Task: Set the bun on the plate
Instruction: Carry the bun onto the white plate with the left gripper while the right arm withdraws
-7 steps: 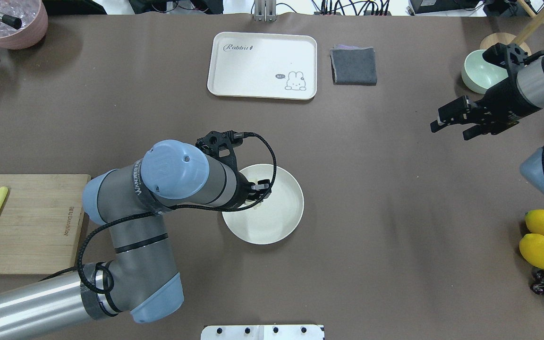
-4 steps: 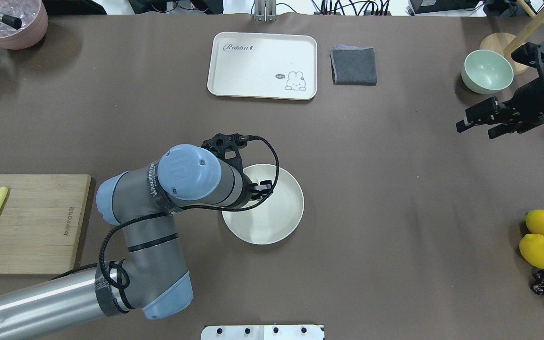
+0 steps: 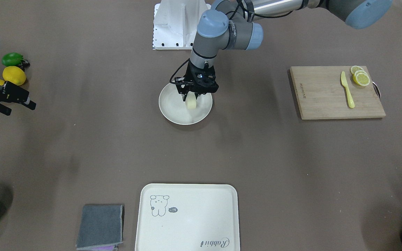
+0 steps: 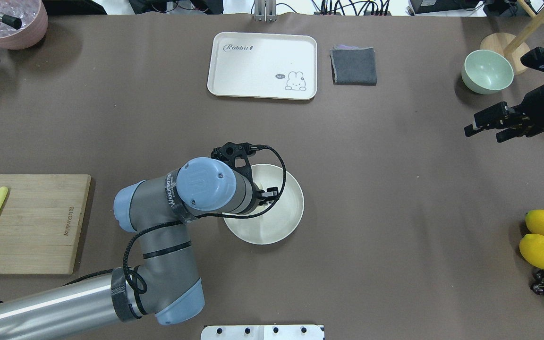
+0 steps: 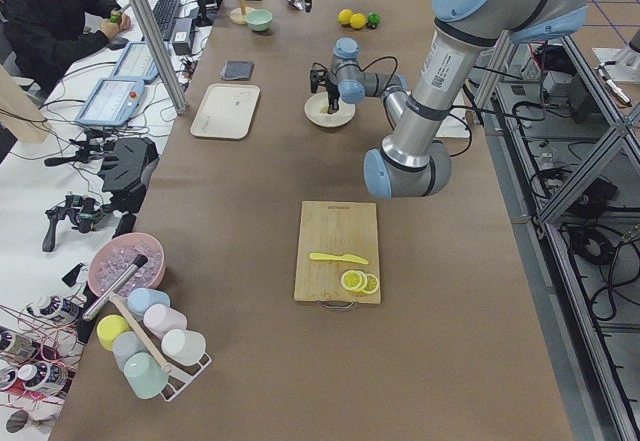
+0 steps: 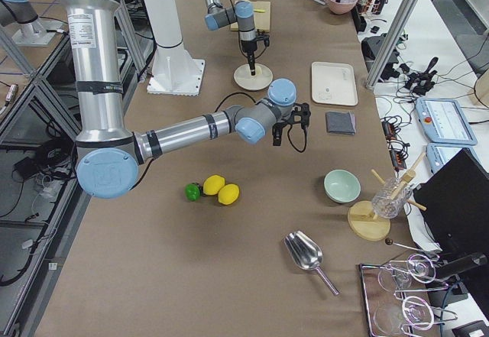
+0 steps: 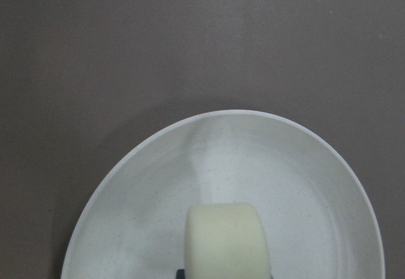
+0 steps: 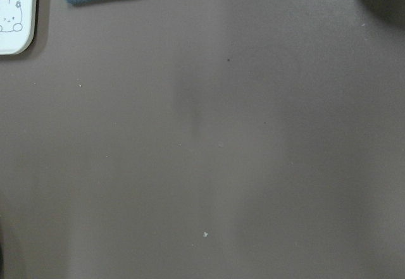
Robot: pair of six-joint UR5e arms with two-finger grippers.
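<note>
left gripper (image 3: 192, 97) clamped on bun (image 3: 191, 103), just over plate (image 3: 175, 112). right gripper (image 4: 483, 134) spread, empty, well apart.

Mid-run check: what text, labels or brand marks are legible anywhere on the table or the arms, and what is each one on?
"Rabbit": script lettering in a corner of the tray.
"hi~": in the small speech bubble beside the rabbit drawing on the same tray.
Cutting board: a brand mark along one edge, too small to read.
Left arm: lettering on a dark band, too blurred to read.
</note>
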